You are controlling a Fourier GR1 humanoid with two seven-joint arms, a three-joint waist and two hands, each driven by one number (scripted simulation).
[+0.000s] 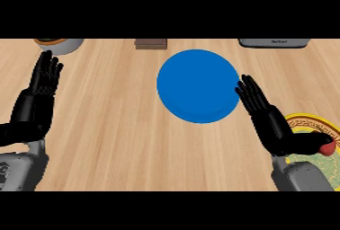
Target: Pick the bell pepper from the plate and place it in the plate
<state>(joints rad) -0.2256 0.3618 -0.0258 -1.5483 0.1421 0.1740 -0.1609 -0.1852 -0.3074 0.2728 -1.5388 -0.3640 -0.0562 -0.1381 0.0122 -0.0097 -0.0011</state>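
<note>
R hand (269,119) flat, fingers straight, nothing held. Thumb sits by the pepper (327,148), maybe touching; it's mostly hidden. Pepper's on the yellow-rimmed plate (306,117), far right. To grasp: swing palm over it, curl round, lift clear of rim. Blue plate (198,85) is just left of the fingertips, and the way across the surface (119,134) looks open. L hand (36,96) rests open at left.

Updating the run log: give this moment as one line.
bell pepper: on patterned plate | right hand: open, beside pepper | left hand: open, resting | blue plate: centre
</note>
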